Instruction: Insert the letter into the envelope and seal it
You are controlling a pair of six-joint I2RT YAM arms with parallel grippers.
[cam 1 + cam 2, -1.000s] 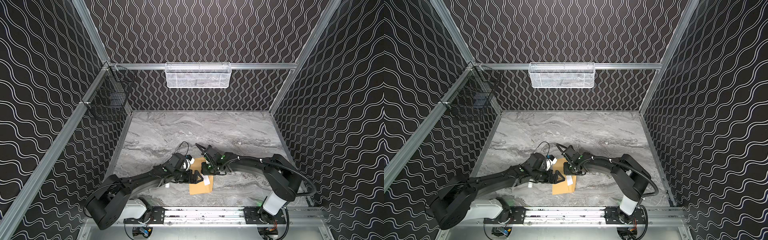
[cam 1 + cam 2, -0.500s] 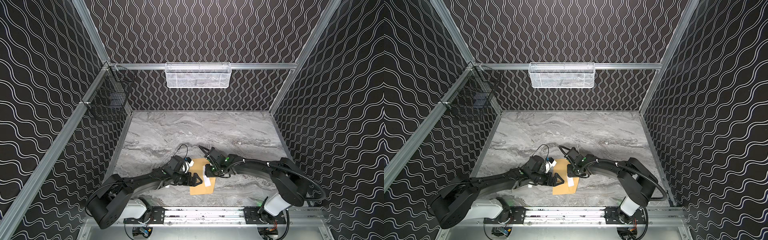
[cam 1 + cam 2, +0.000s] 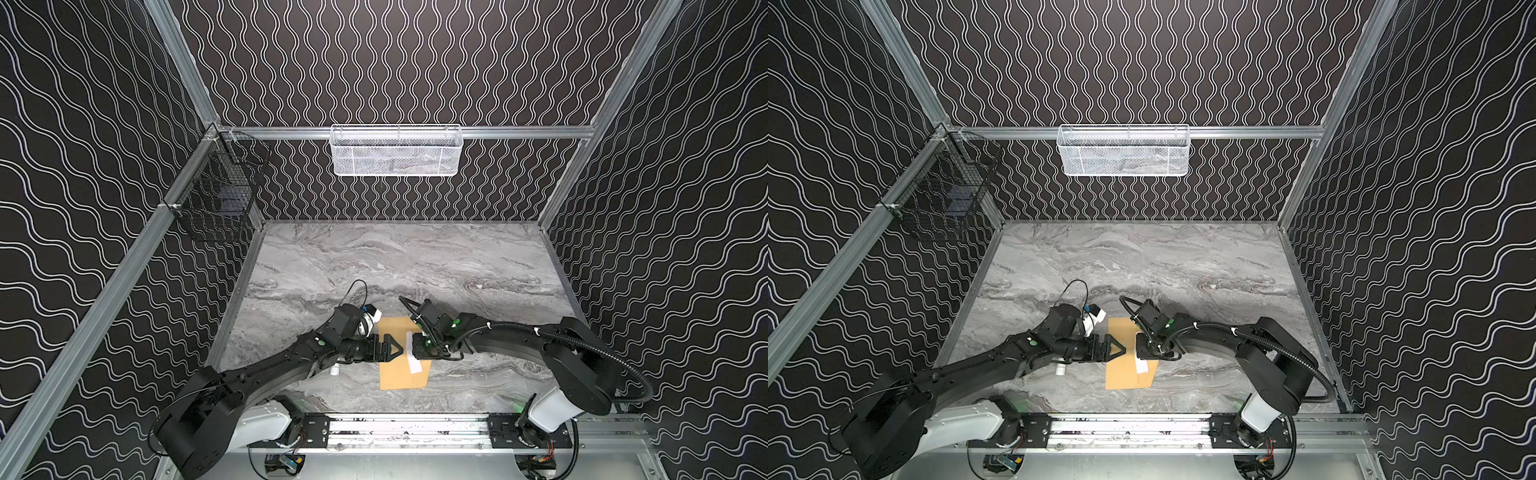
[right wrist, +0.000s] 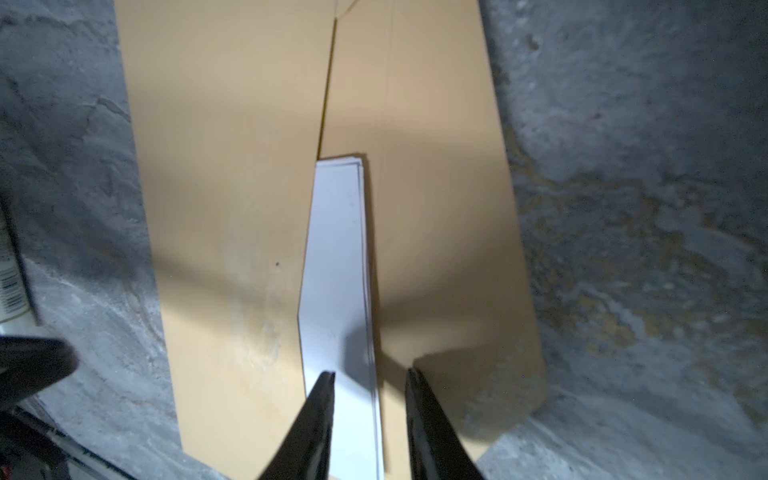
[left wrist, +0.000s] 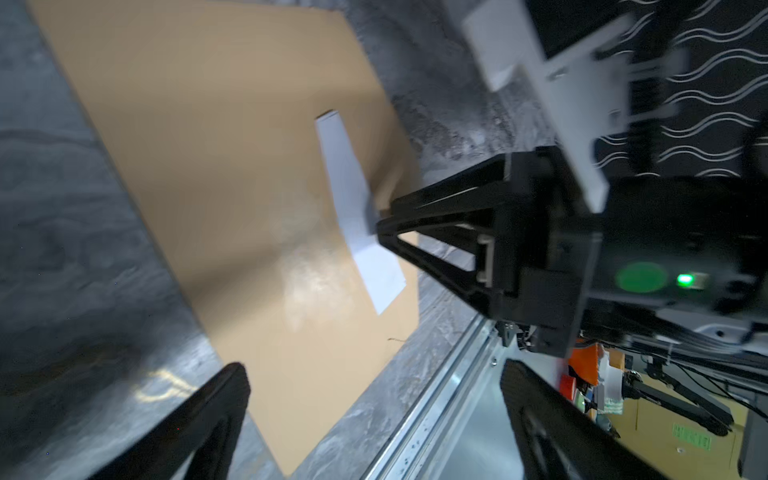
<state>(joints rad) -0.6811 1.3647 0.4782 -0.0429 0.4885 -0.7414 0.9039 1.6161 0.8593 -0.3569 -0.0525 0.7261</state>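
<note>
Buckling is risked if the letter (image 4: 338, 266), mostly tucked into the envelope (image 4: 232, 166) on the tabletop (image 4: 623, 208), is pushed by the narrowly parted right pincer (image 4: 370, 372) while the left pincer (image 5: 370, 370) is spread wide.

top views: high, front, looking down | wrist views: close, both on envelope (image 5: 208, 166)

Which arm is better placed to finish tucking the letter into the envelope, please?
The right: the right claw sits at the exposed strip of the letter, on the envelope. The left claw hangs wide open, short of the letter.
</note>
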